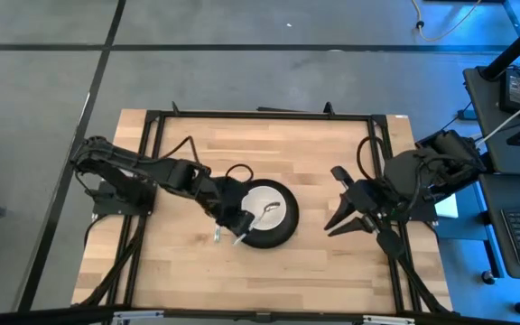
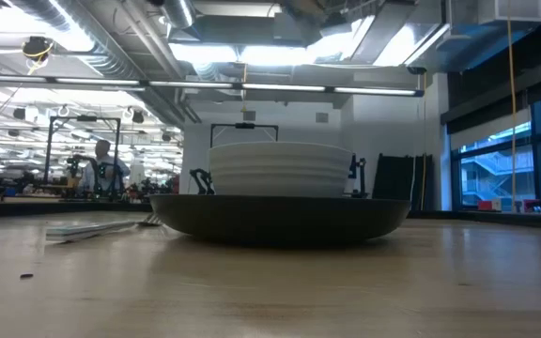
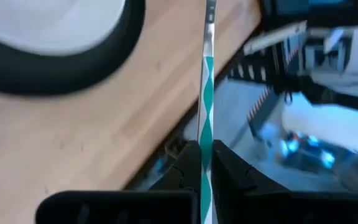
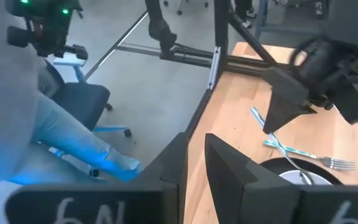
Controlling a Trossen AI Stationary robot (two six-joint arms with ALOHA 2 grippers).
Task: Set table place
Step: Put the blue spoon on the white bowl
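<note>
A black plate (image 1: 284,236) lies near the middle of the table (image 1: 332,271) with a white bowl (image 1: 262,200) on it. In the low view the bowl (image 2: 280,169) stands on the plate (image 2: 280,221). My left gripper (image 1: 236,227) hovers at the plate's left side, shut on a utensil with a teal-and-white handle (image 3: 206,93). A fork (image 4: 328,163) with the same handle lies flat on the table just left of the plate. My right gripper (image 4: 196,140) is raised to the right of the plate, its fingers a narrow gap apart with nothing between them. My left gripper pinches the utensil's patterned handle (image 3: 205,134) between its two fingers. The fingers slant down and lie along the utensil. It runs straight out ahead of the fingers, metal end (image 3: 210,18) foremost, over the wood beside the plate's rim. I see none of it on the table.
Flat cutlery (image 2: 92,227) shows on the table left of the plate in the low view. A thin black frame (image 1: 260,116) runs around the tabletop, and the arm bases stand at its left and right edges. Desks and a chair stand beyond the table's right side.
</note>
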